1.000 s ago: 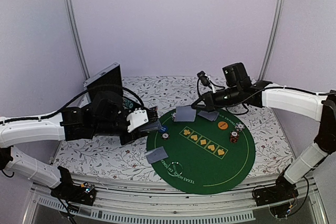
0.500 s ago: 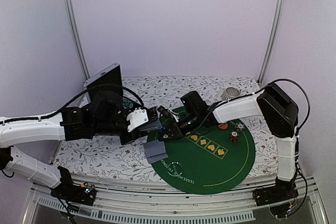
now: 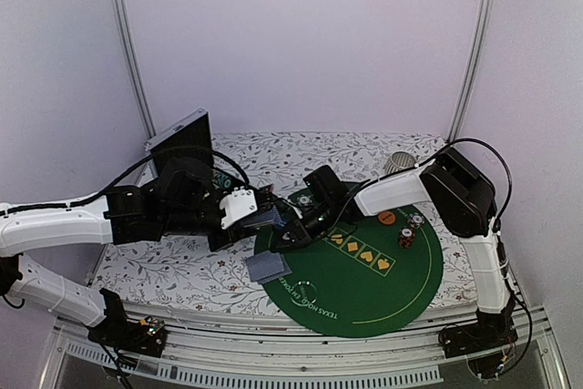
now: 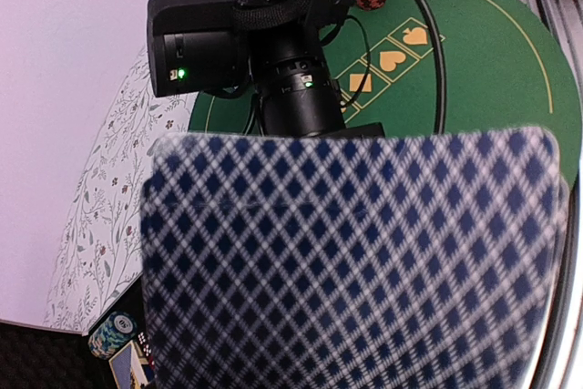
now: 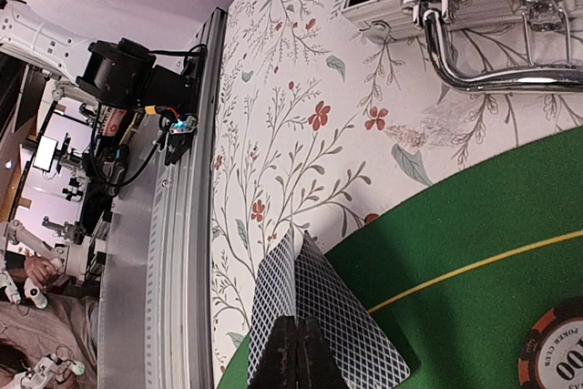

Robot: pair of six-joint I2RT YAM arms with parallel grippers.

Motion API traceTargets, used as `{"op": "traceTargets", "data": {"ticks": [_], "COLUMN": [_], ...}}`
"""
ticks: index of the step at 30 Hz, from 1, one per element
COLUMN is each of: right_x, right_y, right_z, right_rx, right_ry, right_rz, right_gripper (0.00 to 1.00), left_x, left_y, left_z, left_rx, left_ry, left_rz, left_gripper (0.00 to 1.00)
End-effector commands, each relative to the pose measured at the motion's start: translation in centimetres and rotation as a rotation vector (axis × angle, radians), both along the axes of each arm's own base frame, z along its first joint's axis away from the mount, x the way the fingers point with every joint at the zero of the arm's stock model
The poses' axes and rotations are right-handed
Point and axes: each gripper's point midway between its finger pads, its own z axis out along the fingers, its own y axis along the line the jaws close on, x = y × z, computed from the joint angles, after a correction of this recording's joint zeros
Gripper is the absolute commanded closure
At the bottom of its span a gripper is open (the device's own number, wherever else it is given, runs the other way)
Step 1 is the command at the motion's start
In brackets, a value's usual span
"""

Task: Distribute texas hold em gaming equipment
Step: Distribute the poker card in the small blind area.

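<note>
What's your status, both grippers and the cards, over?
Left gripper shut on card deck. Right gripper shut, over two cards at mat edge; grip unclear. Nothing in the way.

Top camera looks down from the near side; both close wrist cameras share its green mat [image 3: 364, 284].
</note>
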Motion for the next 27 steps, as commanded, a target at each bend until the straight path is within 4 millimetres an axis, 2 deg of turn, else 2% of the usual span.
{"op": "traceTargets", "data": {"ticks": [1, 14, 19, 27], "right_x": [-0.5, -0.4, -0.1, 1.2], "right_y": [0.7, 0.5, 0.5, 0.7], "right_z": [-0.8, -2.1, -1.7, 0.3], "right_rx": [0.010, -0.026, -0.030, -0.034], "right_ry": [0.001, -0.008, -0.026, -0.097], "right_rz": [0.056, 0.051, 0.039, -0.012], "right_gripper": [0.98, 0.97, 0.78, 0.60], "left_x": [0.3, 0.2, 0.2, 0.2], "left_y": [0.0, 0.0, 0.0, 0.0], "left_z": [0.8, 0.8, 0.8, 0.8], "left_rx": [-0.031, -0.034, -0.034, -0.035], "left_ry": [-0.016, -0.014, -0.013, -0.013], "left_rz": [0.002, -0.004, -0.004, -0.006], "left_gripper": [0.58, 0.58, 0.58, 0.58]}}
